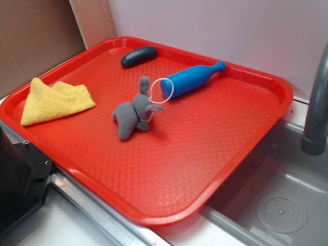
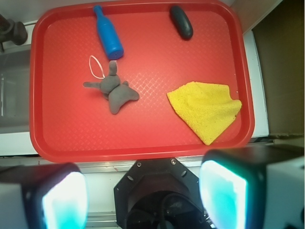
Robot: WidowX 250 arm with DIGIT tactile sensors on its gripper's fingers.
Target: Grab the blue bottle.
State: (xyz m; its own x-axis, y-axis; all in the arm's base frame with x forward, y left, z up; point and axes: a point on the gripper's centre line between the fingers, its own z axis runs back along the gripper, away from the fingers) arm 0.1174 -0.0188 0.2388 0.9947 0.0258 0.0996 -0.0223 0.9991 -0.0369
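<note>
Even, bright light is washing over the red tray [image 1: 215, 154], its patterned surface giving off a soft sheen and no hard glare. Short, faint shadows are pooling under the grey plush [image 1: 134, 114] and the blue bottle [image 1: 190, 81]. In the wrist view, the gripper [image 2: 143, 191] fingers [image 2: 64, 198] are looming blurred and out of focus at the bottom edge, glowing teal-white, while everything beyond them is staying reasonably sharp.

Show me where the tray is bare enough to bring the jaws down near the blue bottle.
Bare tray: the wide stretch on the sink side of the blue bottle and grey plush. Also open between the yellow cloth and the plush. Crowded: the bottle's base, where the plush's ear and white loop sit close.
</note>
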